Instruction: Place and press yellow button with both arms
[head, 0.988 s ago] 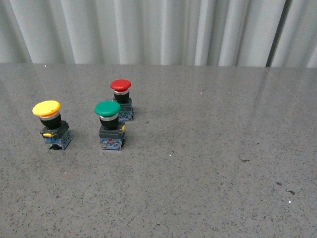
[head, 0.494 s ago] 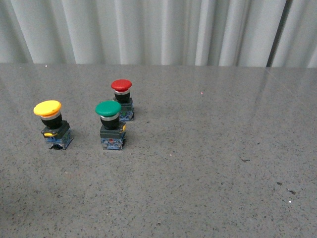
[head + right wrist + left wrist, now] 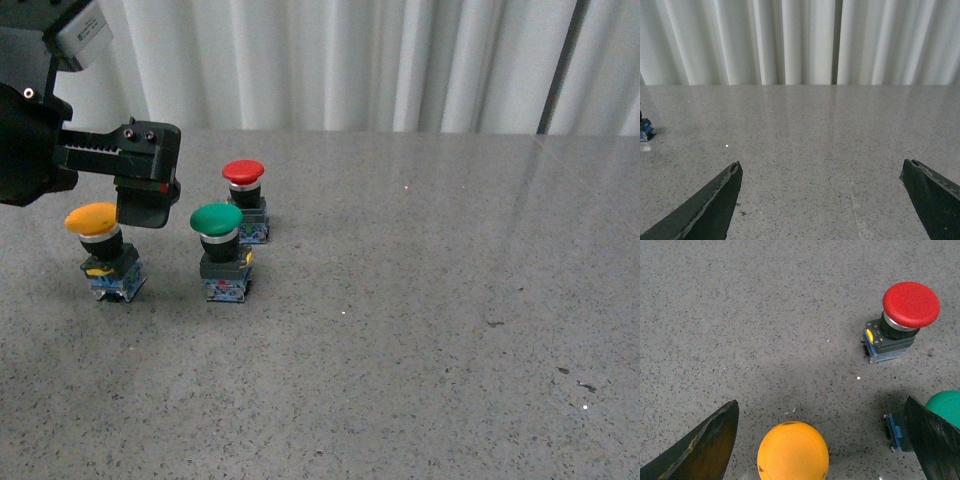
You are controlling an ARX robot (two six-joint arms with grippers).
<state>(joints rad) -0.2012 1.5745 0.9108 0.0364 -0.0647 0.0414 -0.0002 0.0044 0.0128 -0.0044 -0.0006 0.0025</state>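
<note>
Cut off by front view's left edge: left arm (image 3: 30, 150). Partly hidden behind left hand (image 3: 821, 400), cropped: green button (image 3: 947, 407).

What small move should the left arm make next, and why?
Probably lower the left end effector straight down around the yellow button. In the left wrist view its jaws stand open with the yellow cap between them and not yet touched; the green button sits near one finger, so descend carefully.
</note>
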